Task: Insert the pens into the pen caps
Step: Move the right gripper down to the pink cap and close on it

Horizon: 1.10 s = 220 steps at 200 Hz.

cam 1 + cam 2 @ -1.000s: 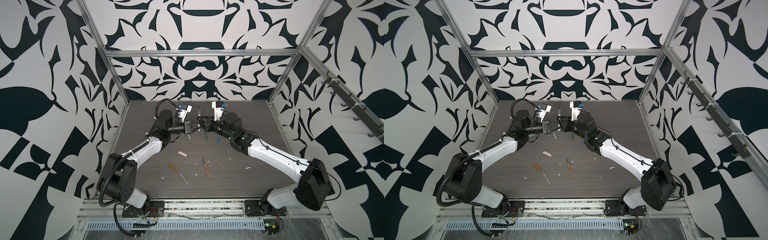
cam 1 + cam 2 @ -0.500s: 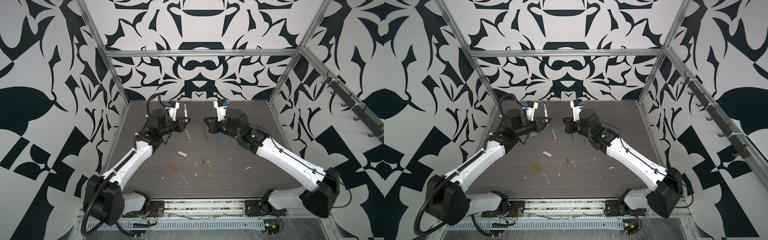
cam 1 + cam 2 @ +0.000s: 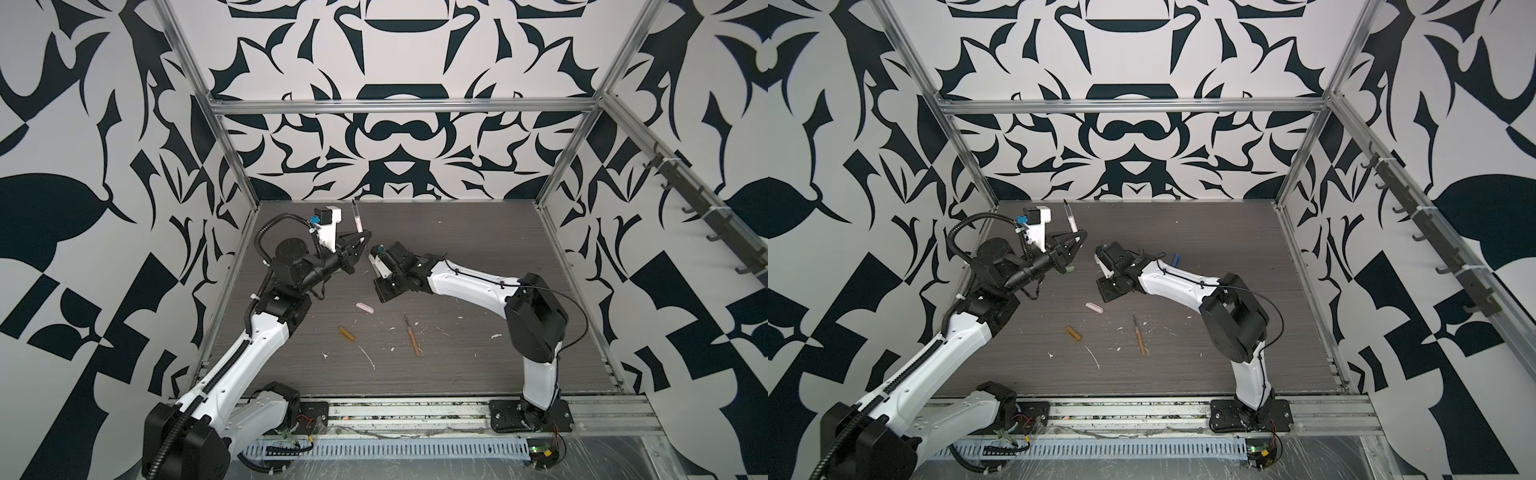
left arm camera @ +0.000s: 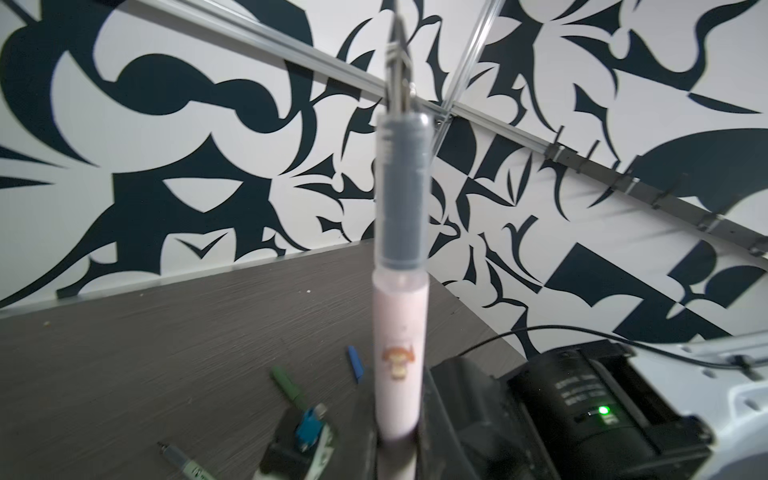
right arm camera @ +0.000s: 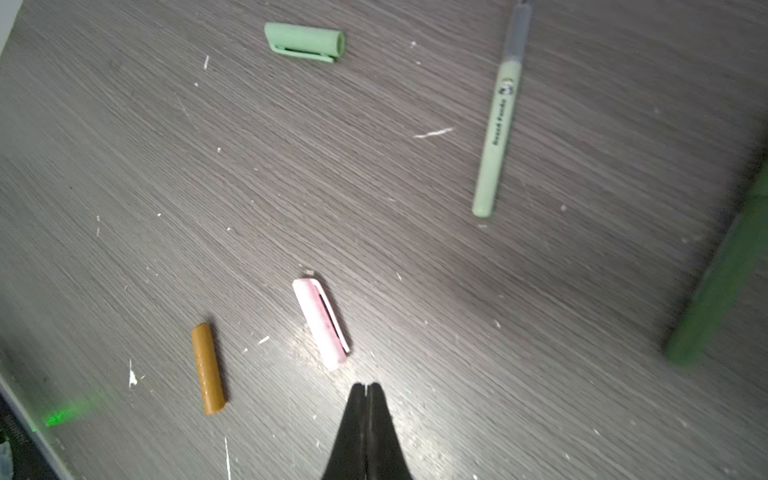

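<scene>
Jaws on the left: the left gripper (image 3: 363, 238) is clamped on the lower end of the pale pink pen (image 3: 356, 218).
Held pen: it stands nearly upright, high above the table (image 3: 478, 374), with its dark tip pointing up; the left wrist view shows its pink barrel (image 4: 399, 340) rising out of the grip.
Left wrist and arm: the wrist is raised and the fingers point toward the middle. The white forearm climbs from the elbow at the near-left corner toward the middle of the far edge.
Jaws on the right: the right gripper (image 5: 365, 387) has its two black fingers pressed together, holding nothing.
Right fingertips: they point down at the table, just beside the pink cap (image 5: 320, 324); they are clear of the surface.
Right wrist and arm: the wrist bends downward at mid-table. The forearm reaches left from a high elbow above the base at the near-right edge.
Caps on the table: the pink cap lies flat in both top views (image 3: 365, 308) (image 3: 1094, 308), with the orange-brown cap (image 3: 347, 334) nearer the front and the pale green cap (image 5: 305, 41) farther off.
Pens on the table: the orange-brown pen (image 3: 412, 336) lies near the front centre. The pale green pen (image 5: 496, 124) and the dark green pen (image 4: 289, 384) lie farther back.
</scene>
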Motion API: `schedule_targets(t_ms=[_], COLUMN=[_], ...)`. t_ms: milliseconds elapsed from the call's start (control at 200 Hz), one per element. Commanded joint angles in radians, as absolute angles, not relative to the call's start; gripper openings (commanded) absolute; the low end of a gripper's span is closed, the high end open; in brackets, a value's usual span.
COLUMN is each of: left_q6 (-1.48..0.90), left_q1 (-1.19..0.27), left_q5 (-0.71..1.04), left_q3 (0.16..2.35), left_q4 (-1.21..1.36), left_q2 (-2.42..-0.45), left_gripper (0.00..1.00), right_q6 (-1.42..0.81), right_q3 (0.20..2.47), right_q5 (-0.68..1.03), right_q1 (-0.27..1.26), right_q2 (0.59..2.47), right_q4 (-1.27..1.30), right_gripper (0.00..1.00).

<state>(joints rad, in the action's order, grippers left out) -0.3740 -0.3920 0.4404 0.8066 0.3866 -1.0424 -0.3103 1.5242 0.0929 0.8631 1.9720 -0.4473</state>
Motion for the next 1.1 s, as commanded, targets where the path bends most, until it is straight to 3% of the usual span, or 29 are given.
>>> schedule_targets(t_ms=[0, 500, 1095], left_q6=[-0.342, -0.352, -0.369], left_q1=[-0.392, -0.391, -0.391], left_q5=[0.537, 0.362, 0.362], left_q3=[0.804, 0.748, 0.749], left_q4=[0.468, 0.487, 0.488], left_q2=[-1.022, -0.978, -0.983], left_gripper=[0.0, 0.0, 0.0], right_q6=[-0.241, -0.063, -0.003], right_q3=[1.61, 1.839, 2.055], right_q5=[0.03, -0.138, -0.061], right_q1=[0.884, 0.986, 0.994], right_q2=[1.99, 2.137, 2.334], right_q4=[-0.534, -0.685, -0.835], right_gripper=[0.07, 0.09, 0.17])
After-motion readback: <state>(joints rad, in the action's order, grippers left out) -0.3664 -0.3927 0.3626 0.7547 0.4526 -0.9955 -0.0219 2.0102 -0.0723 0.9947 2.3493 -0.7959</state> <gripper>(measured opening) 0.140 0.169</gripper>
